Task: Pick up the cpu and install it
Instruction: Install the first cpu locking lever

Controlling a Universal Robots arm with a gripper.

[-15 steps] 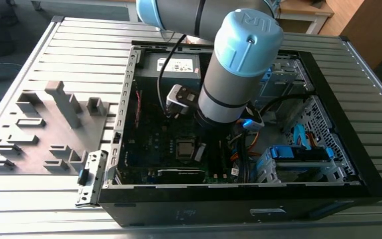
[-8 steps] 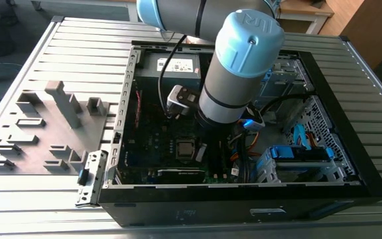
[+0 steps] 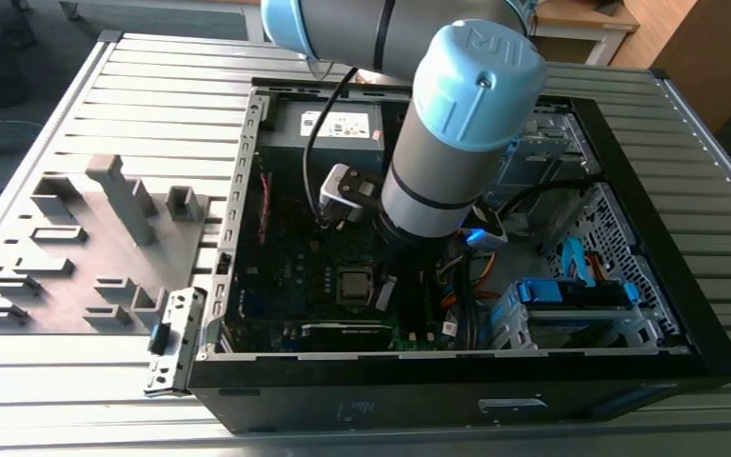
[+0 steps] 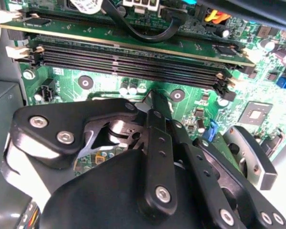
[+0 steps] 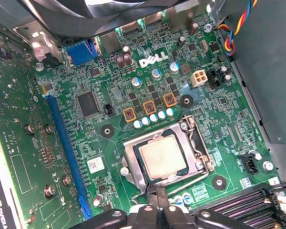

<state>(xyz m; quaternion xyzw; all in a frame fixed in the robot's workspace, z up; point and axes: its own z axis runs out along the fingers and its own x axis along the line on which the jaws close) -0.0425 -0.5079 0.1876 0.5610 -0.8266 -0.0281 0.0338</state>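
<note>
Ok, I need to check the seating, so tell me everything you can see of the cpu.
The cpu is a thin square chip with a dull silver-grey metal top and rounded corners. It lies flat on the green motherboard, ringed by a shiny metal socket frame. The claw is just beside one edge; whether it touches cannot be told.

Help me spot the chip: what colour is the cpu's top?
Silver-grey metal; the cpu shows best in the first wrist view.
</note>
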